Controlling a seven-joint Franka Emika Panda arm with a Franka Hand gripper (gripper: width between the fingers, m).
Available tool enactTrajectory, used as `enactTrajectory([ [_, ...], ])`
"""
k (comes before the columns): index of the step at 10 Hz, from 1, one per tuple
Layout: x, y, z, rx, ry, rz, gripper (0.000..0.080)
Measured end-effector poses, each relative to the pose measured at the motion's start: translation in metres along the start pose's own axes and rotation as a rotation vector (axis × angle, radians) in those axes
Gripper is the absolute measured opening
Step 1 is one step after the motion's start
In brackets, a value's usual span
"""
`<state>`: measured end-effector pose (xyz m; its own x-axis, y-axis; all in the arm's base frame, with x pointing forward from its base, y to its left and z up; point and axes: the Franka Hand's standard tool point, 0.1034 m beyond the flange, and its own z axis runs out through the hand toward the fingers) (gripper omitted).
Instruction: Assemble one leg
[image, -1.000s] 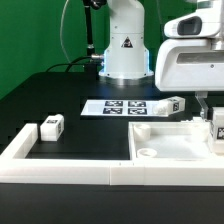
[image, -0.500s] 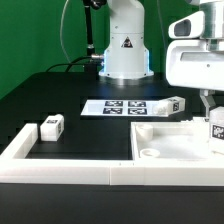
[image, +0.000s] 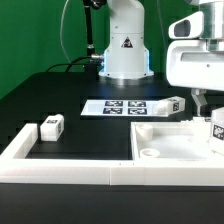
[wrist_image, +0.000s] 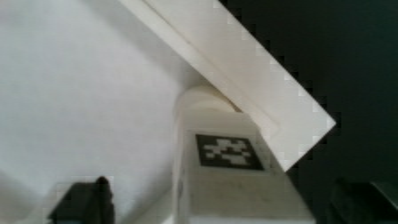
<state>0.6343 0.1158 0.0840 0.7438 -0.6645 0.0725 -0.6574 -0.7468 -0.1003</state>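
Observation:
A white leg (image: 215, 134) with a fiducial tag stands on the large white panel (image: 170, 135) at the exterior view's right edge. My gripper (image: 205, 106) hangs just above it. In the wrist view the same leg (wrist_image: 228, 150) lies between my two dark fingertips (wrist_image: 82, 202), with a gap on each side. The gripper (wrist_image: 222, 205) is open and holds nothing. The panel's raised edge (wrist_image: 249, 70) runs diagonally just beyond the leg. A second leg (image: 52, 125) sits at the exterior view's left. A third leg (image: 175, 103) lies by the marker board (image: 122, 107).
A low white wall (image: 60, 165) runs along the front and turns back at the left. The robot's base (image: 125, 45) stands at the back behind the marker board. A green backdrop closes the far side.
The hand shifted slightly to the exterior view's right between one second and half a second ago. It has barely moved since. The legs on the left and by the marker board stayed put.

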Motion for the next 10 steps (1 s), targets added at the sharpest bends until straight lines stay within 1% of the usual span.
enactTrajectory([
  [1,0.0024,0.0011,0.0,0.002,0.003,-0.106,0.0641],
  [2,0.0031,0.0008,-0.0004,-0.003,0.008,-0.224,0.0641],
  [6,0.0035,0.0015,0.0,-0.009,0.01,-0.505,0.0649],
  [8,0.0008,0.0002,0.0028,-0.028,0.017,-0.715,0.0649],
  [10,-0.0006,-0.0015,0.0028,-0.038,0.02,-0.941,0.0649],
])
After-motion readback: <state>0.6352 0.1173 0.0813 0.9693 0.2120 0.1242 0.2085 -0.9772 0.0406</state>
